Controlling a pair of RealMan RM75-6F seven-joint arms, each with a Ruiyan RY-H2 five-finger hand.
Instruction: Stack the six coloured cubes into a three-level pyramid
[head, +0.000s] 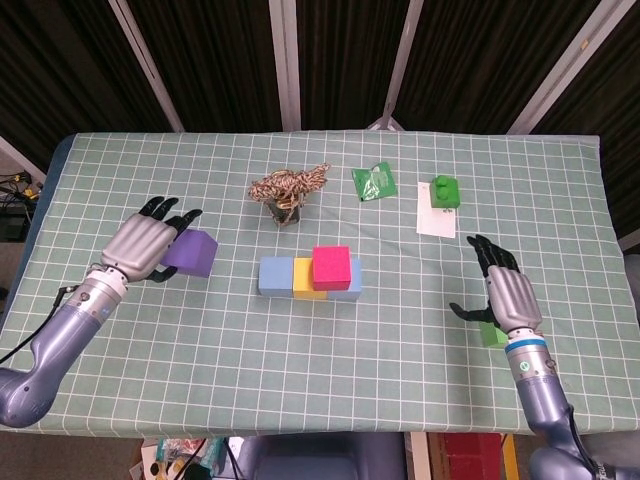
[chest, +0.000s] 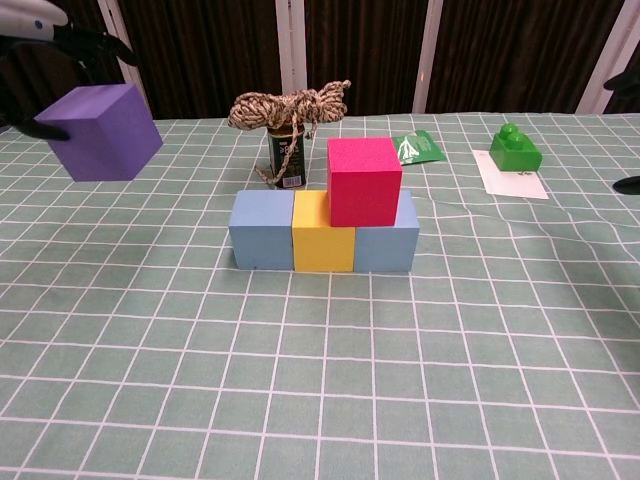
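- Chest view, nearest: a row of light blue foam cube (chest: 261, 230), yellow foam cube (chest: 324, 244) and second light blue cube (chest: 390, 246) sits on the checked bench (chest: 320, 380), a pink foam cube (chest: 364, 181) resting on top.
- Further left, the left hand (head: 146, 244) grips the purple foam cube (chest: 104, 131) aloft by opposite faces; it looks light and slightly squashy.
- The right hand (head: 507, 291) is spread over a small green cube (head: 491, 334); whether it touches is unclear.
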